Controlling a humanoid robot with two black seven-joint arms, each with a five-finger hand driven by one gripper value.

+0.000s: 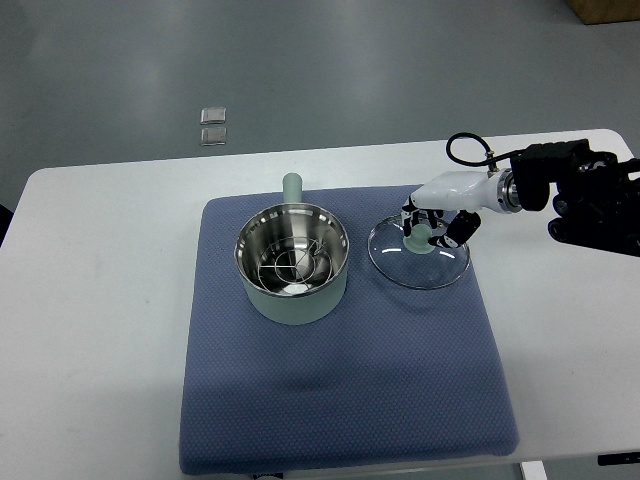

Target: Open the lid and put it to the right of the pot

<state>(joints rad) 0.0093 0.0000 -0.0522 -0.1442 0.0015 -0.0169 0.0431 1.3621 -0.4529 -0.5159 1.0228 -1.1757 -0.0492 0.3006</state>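
A pale green pot (293, 265) with a shiny steel inside stands uncovered on the blue mat (340, 400), its handle pointing away from me. The glass lid (418, 255) with a pale green knob (421, 232) lies on the mat just right of the pot. My right hand (432, 226) reaches in from the right edge and hovers over the lid. Its dark fingers (458, 227) are curled around the knob. The left arm does not show.
The mat covers the middle of a white table (100, 300). Two small clear packets (212, 126) lie on the grey floor beyond the table's far edge. A brown box corner (605, 10) shows at the top right.
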